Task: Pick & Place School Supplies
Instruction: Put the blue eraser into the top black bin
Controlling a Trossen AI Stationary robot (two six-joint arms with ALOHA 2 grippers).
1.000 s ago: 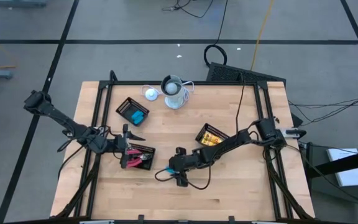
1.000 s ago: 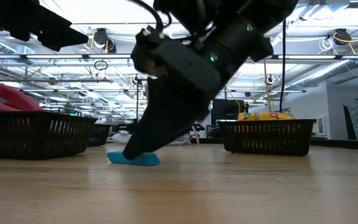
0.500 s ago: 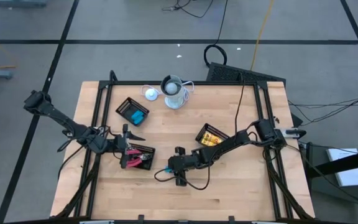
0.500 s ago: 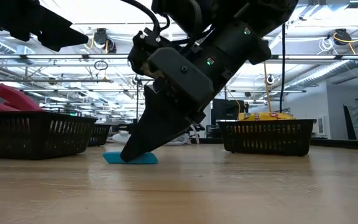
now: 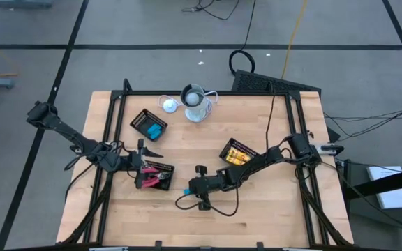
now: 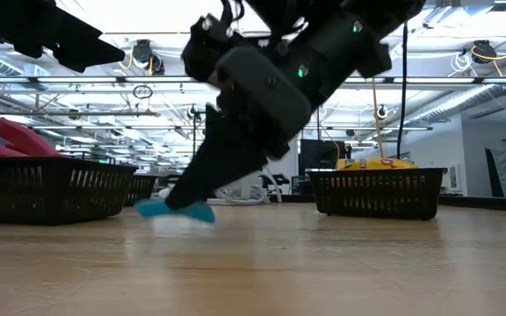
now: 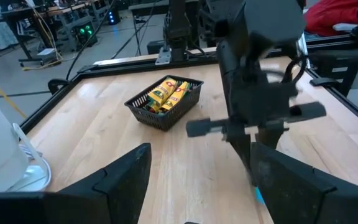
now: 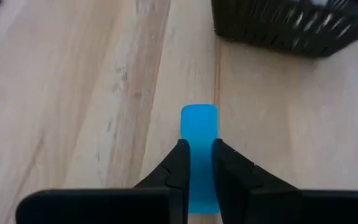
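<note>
The blue block [image 8: 199, 134] is a small flat slab with rounded ends, pinched across its narrow width between the two fingers of the right gripper [image 8: 197, 163]. In the low view the block [image 6: 176, 210] hangs tilted, its lower end clear of the bench [image 6: 323, 263], so it appears lifted rather than resting. From above, it [image 5: 186, 191] sits near the middle of the bench, closer to the front edge, just beside the basket of red-handled tools [image 5: 156, 176].

Judged from its size and how little the fingers bear on it, the block is light and stiff, likely smooth-faced, so it could slip or pivot in a narrow pinch. The grip sits toward one end, with the other end projecting forward; a hold nearer the middle of the long sides would resist swinging better. It does not look fragile.

The right gripper [image 5: 195, 188] is closed tightly on the block. The left gripper [image 5: 139, 157] waits with its fingers spread wide and empty, over the tool basket near the bench's left edge.

Further out, a basket holding a blue block [image 5: 149, 125] stands toward the back left, and a basket of yellow pieces [image 5: 236, 153] stands right of centre. A white cup-like object [image 5: 195, 103] sits at the back edge.
</note>
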